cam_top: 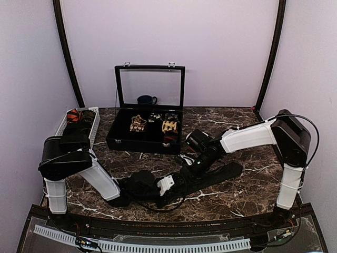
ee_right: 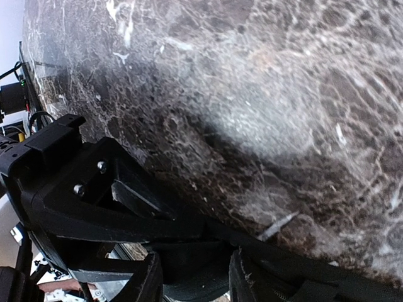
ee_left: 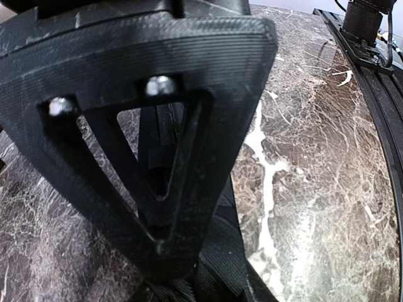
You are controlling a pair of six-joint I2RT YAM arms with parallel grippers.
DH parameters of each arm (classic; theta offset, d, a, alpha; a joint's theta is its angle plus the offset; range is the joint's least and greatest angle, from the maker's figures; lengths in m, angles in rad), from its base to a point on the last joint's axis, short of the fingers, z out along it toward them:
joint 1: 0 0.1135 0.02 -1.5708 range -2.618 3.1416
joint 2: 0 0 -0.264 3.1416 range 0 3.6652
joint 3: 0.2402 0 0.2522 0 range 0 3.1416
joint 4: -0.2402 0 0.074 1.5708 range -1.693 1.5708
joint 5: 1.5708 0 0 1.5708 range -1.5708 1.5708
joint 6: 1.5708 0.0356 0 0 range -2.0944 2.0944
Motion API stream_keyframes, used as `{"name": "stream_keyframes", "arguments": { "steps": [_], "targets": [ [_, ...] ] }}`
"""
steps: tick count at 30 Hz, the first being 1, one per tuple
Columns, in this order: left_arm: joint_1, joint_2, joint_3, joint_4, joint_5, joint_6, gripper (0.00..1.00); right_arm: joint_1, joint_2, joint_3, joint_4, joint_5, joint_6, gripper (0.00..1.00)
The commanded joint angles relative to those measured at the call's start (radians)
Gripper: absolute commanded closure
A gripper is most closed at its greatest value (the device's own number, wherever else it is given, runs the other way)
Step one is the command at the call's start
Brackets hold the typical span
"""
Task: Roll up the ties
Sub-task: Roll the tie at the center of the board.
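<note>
A plain black tie [cam_top: 224, 172] lies across the front of the marble table, its wide end to the right. Its left part is bunched between the two grippers. My left gripper [cam_top: 167, 185] sits low at that bunch; in the left wrist view one broad black finger [ee_left: 157, 182] fills the frame, with ribbed black tie fabric [ee_left: 249, 251] pressed beneath its tip. My right gripper [cam_top: 194, 167] meets it from the right. In the right wrist view its two fingertips [ee_right: 146, 283] flank a black fold of the tie [ee_right: 189, 267], which fills the gap. Small gold and dark ornaments sit in the case.
A black hinged case [cam_top: 113, 141] with its glass lid raised stands behind the grippers, a dark cup [cam_top: 146, 99] behind it. A white basket [cam_top: 93, 126] at the far left holds a red patterned tie [cam_top: 73, 115]. Cables trail near the table's front edge.
</note>
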Motion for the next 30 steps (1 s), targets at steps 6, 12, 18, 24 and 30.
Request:
{"name": "stream_keyframes", "arguments": {
  "steps": [6,12,18,24,30],
  "targets": [
    [-0.004,0.029,-0.016,-0.212,-0.016,0.013,0.68,0.041,0.006,-0.016,-0.101,0.041,0.019,0.66],
    [-0.004,0.029,-0.018,-0.216,-0.017,0.011,0.68,0.041,-0.037,-0.017,-0.136,0.068,0.025,0.66],
    [-0.004,0.035,-0.011,-0.218,-0.017,0.002,0.68,0.044,0.000,-0.052,-0.087,0.034,0.023,0.92],
    [-0.004,0.021,-0.032,-0.185,-0.032,-0.030,0.51,0.016,-0.002,-0.115,-0.006,0.027,0.015,1.00],
    [-0.004,-0.009,-0.088,-0.027,-0.020,-0.052,0.29,-0.052,-0.013,-0.241,0.200,0.005,0.006,1.00]
  ]
}}
